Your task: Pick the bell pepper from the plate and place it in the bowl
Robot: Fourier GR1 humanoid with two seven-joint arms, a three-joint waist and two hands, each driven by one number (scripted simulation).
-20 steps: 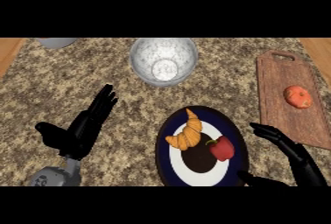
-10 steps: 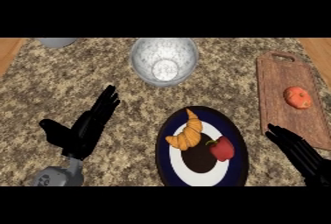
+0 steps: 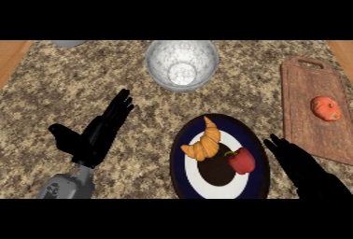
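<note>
A red bell pepper (image 3: 241, 160) lies on the right side of a dark blue and white plate (image 3: 187, 173) near the counter's front. A croissant (image 3: 204, 144) shares the plate, to the pepper's left. The clear glass bowl (image 3: 182, 64) stands at the back, above the plate. My right hand (image 3: 303, 169) is open just right of the plate, fingers straight and pointing up-left, a short way from the pepper. My left hand (image 3: 96, 133) rests open at the left, fingers up, holding nothing.
A wooden cutting board (image 3: 314, 102) lies at the right with a tomato (image 3: 325, 108) on it. A grey object (image 3: 67, 43) shows at the back left edge. Speckled stone counter (image 3: 144, 107) lies between the left hand and the plate.
My right hand has shifted slightly left, closer to the plate's right edge. The left hand has barely moved. Pepper and croissant stay on the plate.
</note>
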